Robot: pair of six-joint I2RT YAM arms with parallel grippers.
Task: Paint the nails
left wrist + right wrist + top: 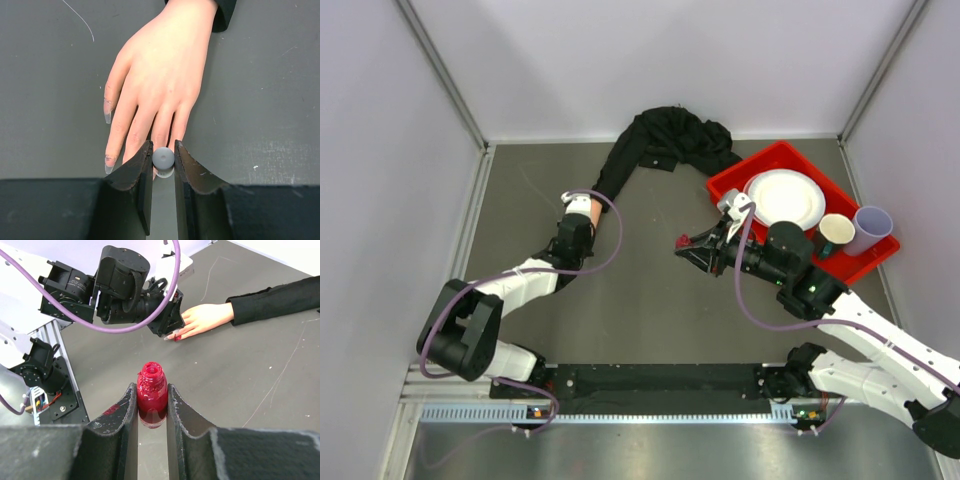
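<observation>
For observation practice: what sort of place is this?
Likely a robot test cell: plain white walls enclose a dark grey table holding two black-and-white robot arms and a peach mannequin hand.

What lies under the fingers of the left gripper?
The mannequin hand lies flat there. The left gripper is shut on a small grey ball over the hand's middle fingers. Two nails show clear of the gripper; the other fingertips are covered by the jaws.

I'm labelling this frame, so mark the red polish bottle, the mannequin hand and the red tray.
polish bottle [151, 392]: right wrist view, on its red glass body.
mannequin hand [165, 65]: left wrist view, on the back of the hand.
red tray [728, 184]: top external view, on its bare left corner.
</observation>
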